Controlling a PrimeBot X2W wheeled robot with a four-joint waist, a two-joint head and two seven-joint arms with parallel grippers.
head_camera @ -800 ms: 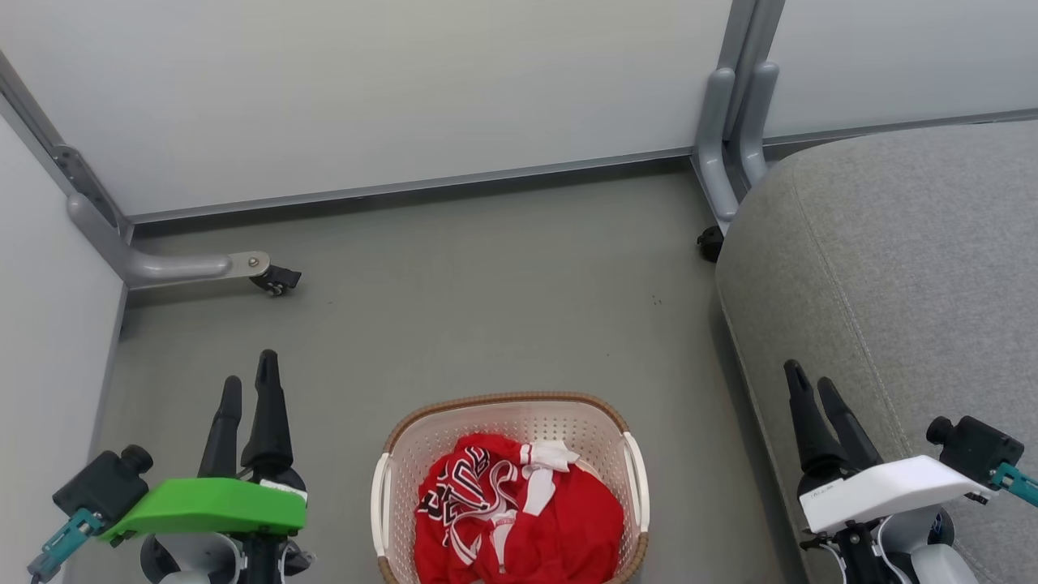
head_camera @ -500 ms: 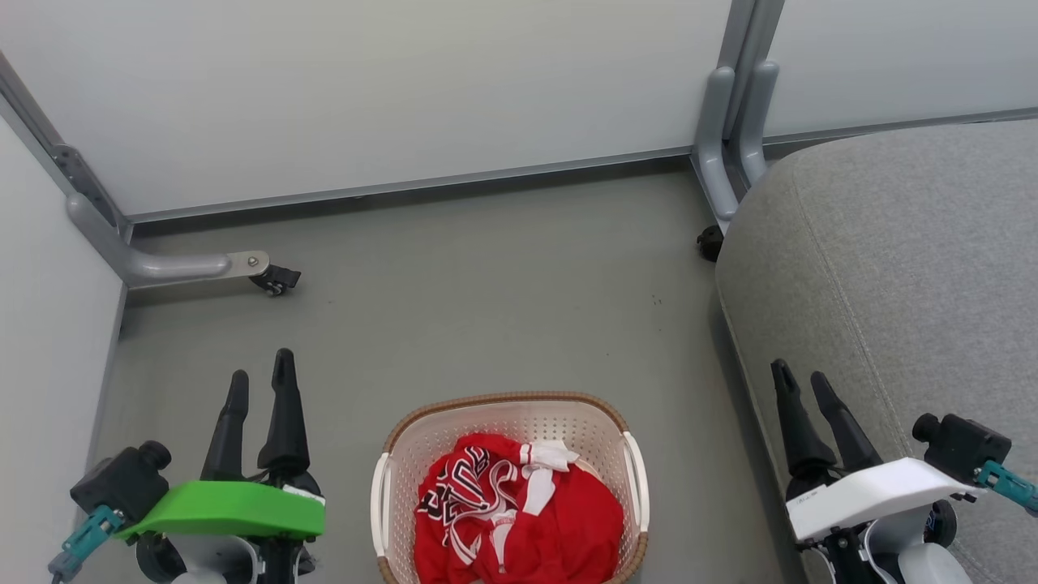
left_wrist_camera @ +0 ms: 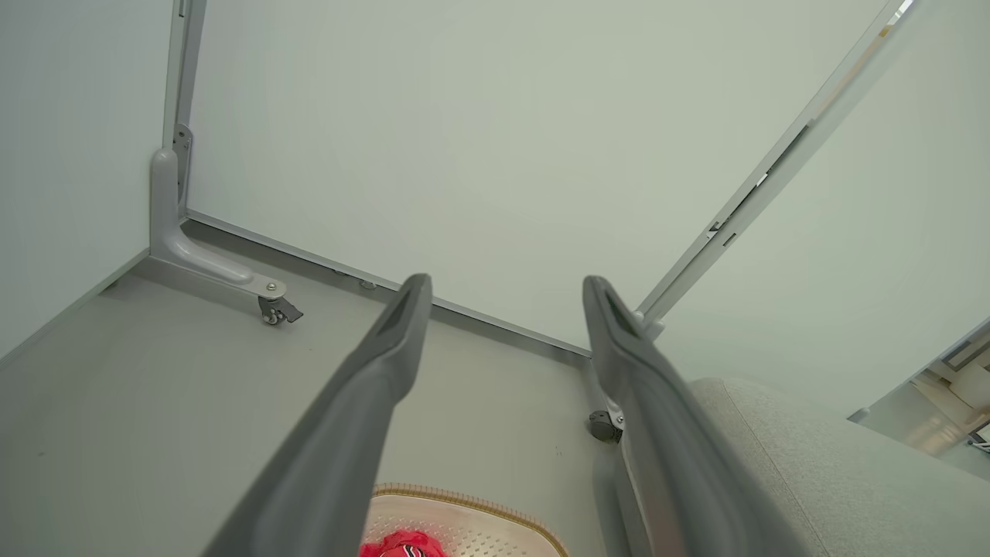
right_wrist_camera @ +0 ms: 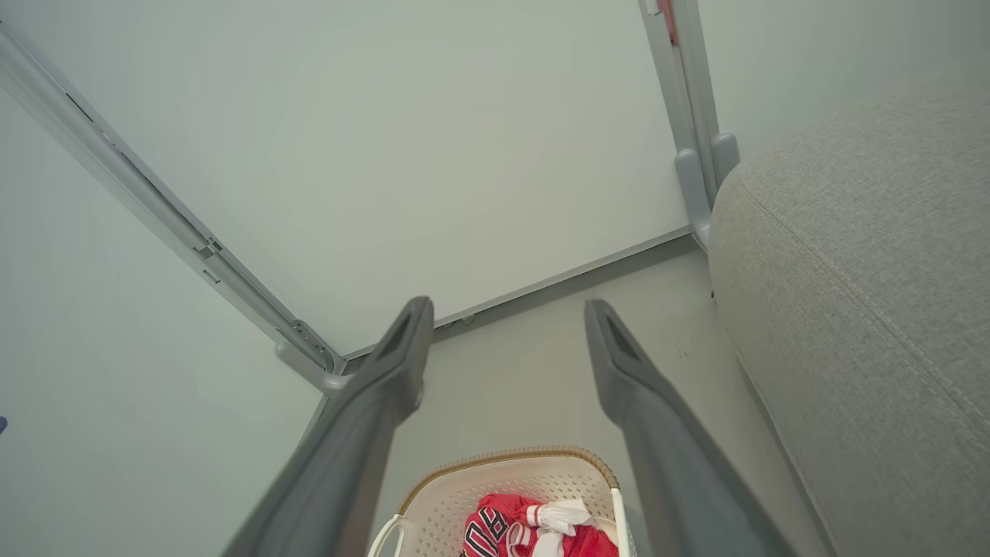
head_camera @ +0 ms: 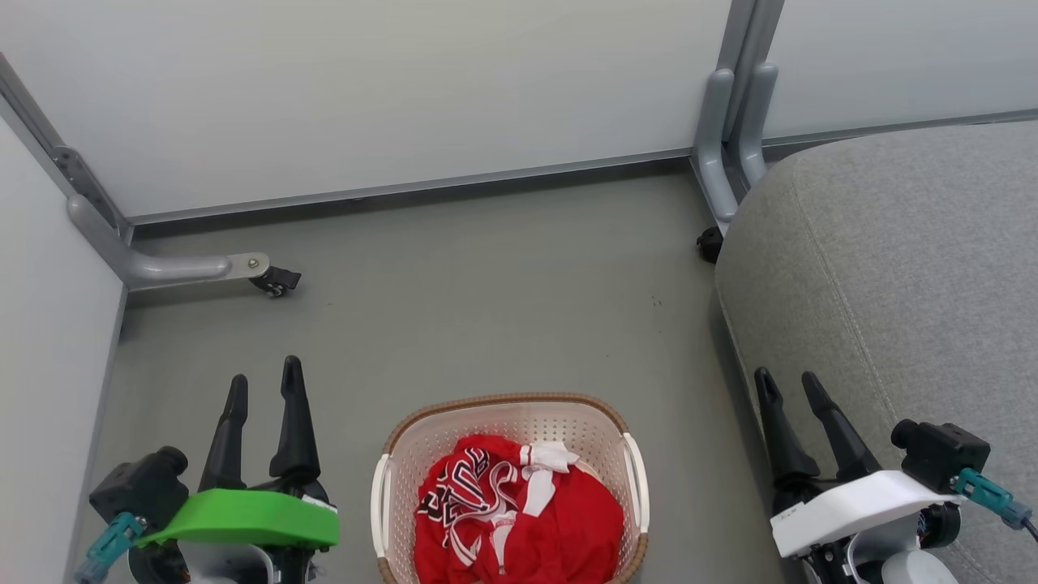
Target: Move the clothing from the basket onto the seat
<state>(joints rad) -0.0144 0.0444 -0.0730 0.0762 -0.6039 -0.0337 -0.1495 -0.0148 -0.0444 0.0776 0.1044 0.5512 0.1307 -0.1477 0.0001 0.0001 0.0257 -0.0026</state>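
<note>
From the head, the clothing (head_camera: 559, 527) lies heaped in the basket (head_camera: 503, 400), its lettering too crumpled to read, left gripper (head_camera: 265, 371) spread left of the basket, right gripper (head_camera: 785, 375) likewise right, by the seat (head_camera: 892, 268); each wrist view shows parted fingers (left_wrist_camera: 371, 402) framing the basket.

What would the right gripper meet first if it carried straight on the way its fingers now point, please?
Probably the pale partition wall near its bottom rail: the open right gripper aims there, above the basket and left of the seat. Depth is uncertain.
</note>
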